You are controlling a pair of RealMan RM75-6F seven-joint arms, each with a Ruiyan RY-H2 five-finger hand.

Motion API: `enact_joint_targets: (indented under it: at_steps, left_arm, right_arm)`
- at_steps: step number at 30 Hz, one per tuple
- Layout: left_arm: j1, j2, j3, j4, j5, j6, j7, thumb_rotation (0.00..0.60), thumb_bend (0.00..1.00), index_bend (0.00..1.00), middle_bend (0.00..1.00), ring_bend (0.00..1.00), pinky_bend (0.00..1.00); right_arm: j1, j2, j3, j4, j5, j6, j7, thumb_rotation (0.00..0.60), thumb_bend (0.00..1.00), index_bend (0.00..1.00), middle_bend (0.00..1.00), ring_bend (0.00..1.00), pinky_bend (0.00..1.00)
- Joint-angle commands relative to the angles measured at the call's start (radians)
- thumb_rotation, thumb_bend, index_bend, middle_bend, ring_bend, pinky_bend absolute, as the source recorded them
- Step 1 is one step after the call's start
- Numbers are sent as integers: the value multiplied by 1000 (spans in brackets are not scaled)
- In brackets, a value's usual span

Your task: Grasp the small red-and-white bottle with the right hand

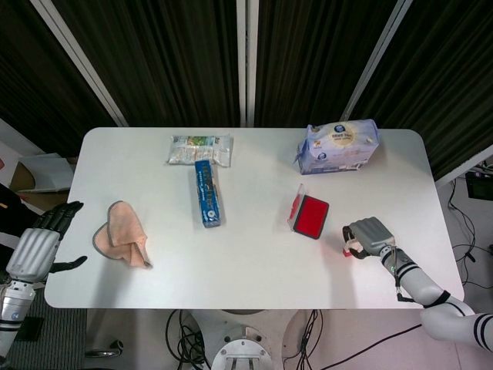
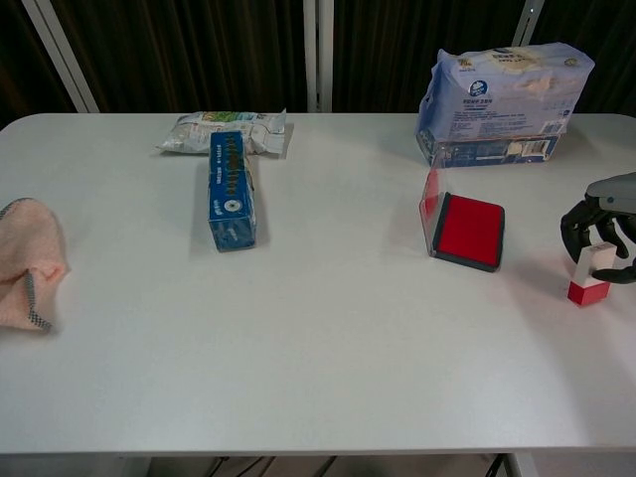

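Note:
The small red-and-white bottle [image 2: 590, 275] stands upright on the white table [image 2: 318, 358] near its right edge, red base down. My right hand [image 2: 602, 235] is curled around its white upper part, fingers wrapping both sides. In the head view the right hand [image 1: 370, 234] covers most of the bottle [image 1: 347, 250], and only a bit of red shows at its left. My left hand [image 1: 37, 248] hangs off the table's left edge with its fingers apart, holding nothing.
A red case [image 2: 467, 228] with its lid raised lies just left of the bottle. A tissue pack [image 2: 505, 89] stands at the back right. A blue box [image 2: 230, 189] and a snack packet [image 2: 224, 130] lie at the back left, a pink cloth [image 2: 25, 263] at the far left.

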Motion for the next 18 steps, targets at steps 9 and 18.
enact_joint_targets:
  at_steps: [9, 18]
  left_arm:
    - [1, 2, 0, -2, 2, 3, 0, 598, 24, 66, 92, 77, 184]
    - [-1, 4, -1, -4, 4, 3, 1, 599, 24, 65, 92, 78, 184]
  right_arm:
    - [-3, 18, 0, -26, -11, 12, -12, 600, 265, 481, 452, 535, 627]
    - [-6, 37, -1, -53, -14, 19, -28, 600, 263, 480, 446, 531, 627]
